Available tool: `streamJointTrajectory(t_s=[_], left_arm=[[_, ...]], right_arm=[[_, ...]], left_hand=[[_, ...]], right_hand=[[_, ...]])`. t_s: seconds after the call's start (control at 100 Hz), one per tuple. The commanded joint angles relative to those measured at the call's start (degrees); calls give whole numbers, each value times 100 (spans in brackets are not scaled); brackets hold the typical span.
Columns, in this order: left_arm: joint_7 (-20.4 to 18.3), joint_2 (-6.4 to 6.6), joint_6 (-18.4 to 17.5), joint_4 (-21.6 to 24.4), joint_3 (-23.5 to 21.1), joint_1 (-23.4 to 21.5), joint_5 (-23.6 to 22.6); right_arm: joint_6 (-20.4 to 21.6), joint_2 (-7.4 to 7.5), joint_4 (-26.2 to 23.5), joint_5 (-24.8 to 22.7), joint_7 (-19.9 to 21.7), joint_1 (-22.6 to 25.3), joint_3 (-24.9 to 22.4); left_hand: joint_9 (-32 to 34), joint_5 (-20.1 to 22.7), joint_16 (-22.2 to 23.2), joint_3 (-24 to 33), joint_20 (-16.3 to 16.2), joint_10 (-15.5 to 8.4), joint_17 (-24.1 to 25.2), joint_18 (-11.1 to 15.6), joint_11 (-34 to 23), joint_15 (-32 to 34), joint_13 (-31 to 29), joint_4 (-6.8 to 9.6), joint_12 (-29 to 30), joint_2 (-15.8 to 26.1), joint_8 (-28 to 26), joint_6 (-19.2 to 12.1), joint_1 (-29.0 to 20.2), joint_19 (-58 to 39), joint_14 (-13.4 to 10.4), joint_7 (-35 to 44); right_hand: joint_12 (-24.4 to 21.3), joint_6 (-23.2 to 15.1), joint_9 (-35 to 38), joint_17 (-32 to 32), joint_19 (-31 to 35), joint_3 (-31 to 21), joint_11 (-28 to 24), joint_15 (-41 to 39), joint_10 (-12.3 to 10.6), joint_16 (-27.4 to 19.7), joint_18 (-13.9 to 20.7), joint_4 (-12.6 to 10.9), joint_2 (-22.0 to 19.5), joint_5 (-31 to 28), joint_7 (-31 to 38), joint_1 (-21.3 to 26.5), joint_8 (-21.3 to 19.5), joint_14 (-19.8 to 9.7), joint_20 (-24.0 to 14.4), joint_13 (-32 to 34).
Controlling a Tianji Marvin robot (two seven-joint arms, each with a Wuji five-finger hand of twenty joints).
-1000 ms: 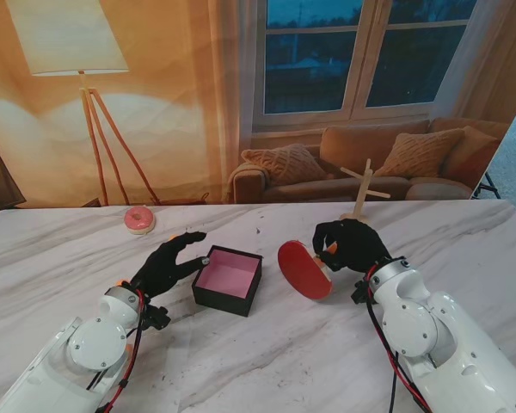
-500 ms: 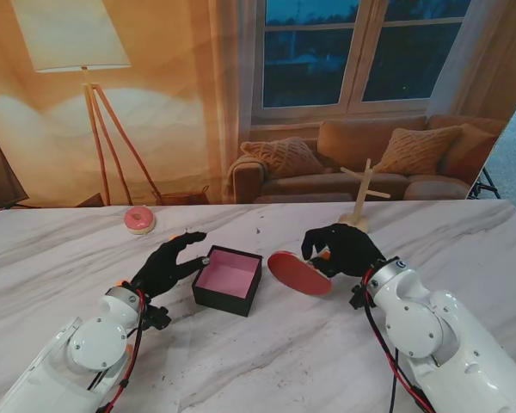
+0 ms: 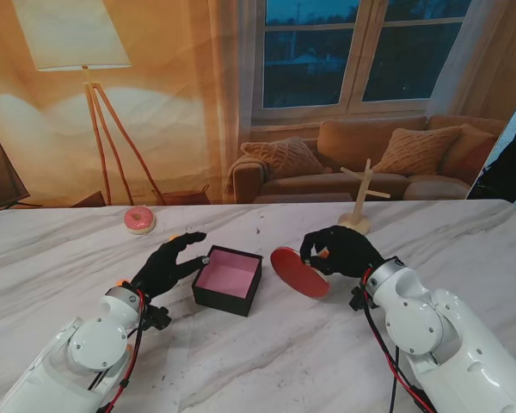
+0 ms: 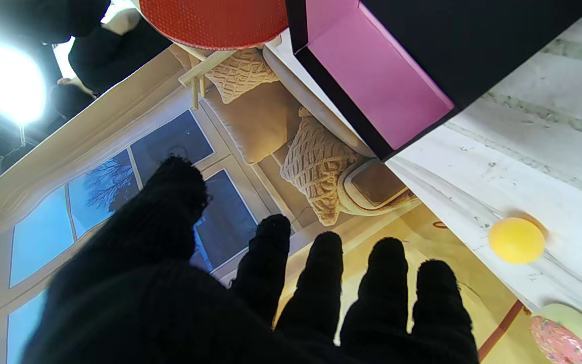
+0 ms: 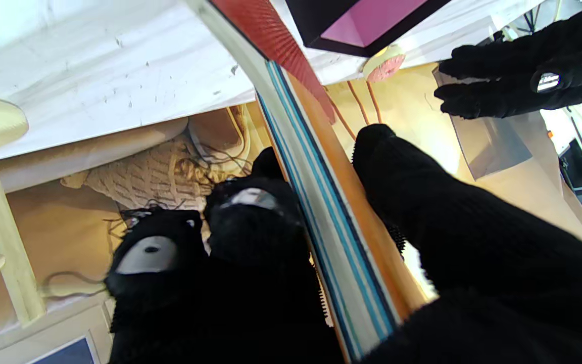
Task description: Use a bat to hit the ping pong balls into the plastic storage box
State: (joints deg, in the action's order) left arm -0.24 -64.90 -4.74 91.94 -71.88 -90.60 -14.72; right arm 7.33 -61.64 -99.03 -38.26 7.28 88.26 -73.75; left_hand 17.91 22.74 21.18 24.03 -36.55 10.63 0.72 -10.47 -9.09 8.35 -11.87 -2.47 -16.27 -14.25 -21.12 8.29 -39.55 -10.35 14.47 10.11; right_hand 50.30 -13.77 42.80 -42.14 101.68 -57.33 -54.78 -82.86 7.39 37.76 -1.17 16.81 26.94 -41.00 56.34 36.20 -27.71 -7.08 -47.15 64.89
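A black storage box (image 3: 224, 298) with a pink inside sits open on the marble table between my hands. My right hand (image 3: 342, 249) is shut on the handle of a red bat (image 3: 298, 272), whose blade leans just right of the box. In the right wrist view the bat (image 5: 316, 202) runs edge-on between thumb and fingers toward the box (image 5: 321, 25). My left hand (image 3: 166, 263) rests open beside the box's left wall, fingers spread. An orange ping pong ball (image 4: 517, 240) lies on the table past the box (image 4: 473, 45), near the donut; I cannot make it out in the stand view.
A pink donut (image 3: 139, 219) lies at the far left of the table. A small wooden rack (image 3: 361, 200) stands at the far edge behind my right hand. A printed living-room backdrop closes off the table's far side.
The right hand has shifted a little left and tipped the bat's blade flatter, bringing it closer to the box. The left hand and box have not moved.
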Motion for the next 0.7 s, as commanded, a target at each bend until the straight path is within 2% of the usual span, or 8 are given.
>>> streamJointTrajectory(t_s=[0.0, 0.2, 0.43, 0.51, 0.56, 0.57, 0.59, 0.69], left_arm=[[-59, -31, 22, 7, -3, -24, 12], [-46, -35, 51, 13, -9, -29, 13], [-83, -30, 66, 10, -1, -20, 36], [-75, -32, 67, 6, -1, -18, 36], [-70, -33, 71, 5, -1, -18, 34], [-70, -33, 71, 5, -1, -18, 34], [-72, -33, 73, 6, -1, -18, 34], [-72, -33, 71, 2, 0, -16, 32]], right_arm=[[-51, 31, 48, -109, 70, -31, 30], [99, 61, 186, -549, -11, -117, 60], [158, 98, 235, -639, 140, -143, 56], [228, 115, 235, -700, 187, -147, 34], [282, 125, 239, -768, 201, -152, 22], [295, 127, 241, -779, 203, -153, 20], [317, 130, 244, -795, 208, -157, 17], [375, 141, 258, -871, 218, -174, 16]], left_hand=[[114, 176, 70, -217, -45, 12, 104, 36, 117, 0, 251, -15, -68, 138, -5, -67, -164, 27, -1, -11], [123, 192, 78, -246, -49, 14, 109, 6, 120, 2, 242, -12, -69, 149, -6, -69, -173, 29, 7, -6], [122, 186, 81, -286, -60, -7, 129, -55, 127, -9, 248, -10, -68, 180, -6, -77, -174, 29, -2, -8], [133, 197, 83, -297, -68, 6, 125, -64, 125, -9, 238, -8, -69, 178, -8, -75, -182, 23, 3, -4], [129, 193, 84, -305, -72, 0, 131, -74, 128, -13, 242, -8, -69, 180, -7, -82, -184, 23, 4, -6], [130, 196, 84, -306, -72, 1, 133, -74, 128, -13, 243, -7, -69, 181, -8, -82, -184, 24, 4, -5], [127, 189, 85, -309, -74, 5, 134, -73, 130, -14, 245, -7, -68, 185, -7, -81, -182, 23, -1, -8], [130, 188, 88, -324, -84, -4, 128, -104, 131, -14, 236, -6, -69, 190, -7, -90, -183, 16, -6, -9]], right_hand=[[-43, 140, -152, 92, 303, -328, -186, -167, -163, 76, -44, -136, 159, 25, 145, -630, 33, 59, -208, -157], [-72, 380, -124, 199, 216, -681, -309, -131, -159, 95, -8, -300, 609, 167, -136, -1715, -165, 63, -300, -239], [283, 215, 37, 386, 104, -1084, -702, -78, -262, 138, -8, -283, 865, 676, -408, -1321, -313, 42, -341, -362], [404, 243, 27, 418, 64, -1273, -704, -32, -323, 180, 15, -333, 1064, 760, -579, -1431, -401, -12, -378, -401], [476, 344, 12, 422, 34, -1204, -681, 17, -369, 226, 27, -555, 1185, 786, -868, -1549, -643, -79, -394, -417], [484, 371, 11, 423, 32, -1203, -676, 23, -376, 236, 27, -710, 1200, 769, -990, -1583, -834, -84, -395, -416], [490, 395, 2, 426, 22, -1191, -669, 29, -380, 244, 31, -831, 1280, 805, -1105, -1628, -978, -89, -393, -419], [489, 405, -39, 471, -61, -1207, -643, 73, -417, 242, 23, -844, 1633, 1068, -1244, -1691, -1042, -83, -367, -476]])
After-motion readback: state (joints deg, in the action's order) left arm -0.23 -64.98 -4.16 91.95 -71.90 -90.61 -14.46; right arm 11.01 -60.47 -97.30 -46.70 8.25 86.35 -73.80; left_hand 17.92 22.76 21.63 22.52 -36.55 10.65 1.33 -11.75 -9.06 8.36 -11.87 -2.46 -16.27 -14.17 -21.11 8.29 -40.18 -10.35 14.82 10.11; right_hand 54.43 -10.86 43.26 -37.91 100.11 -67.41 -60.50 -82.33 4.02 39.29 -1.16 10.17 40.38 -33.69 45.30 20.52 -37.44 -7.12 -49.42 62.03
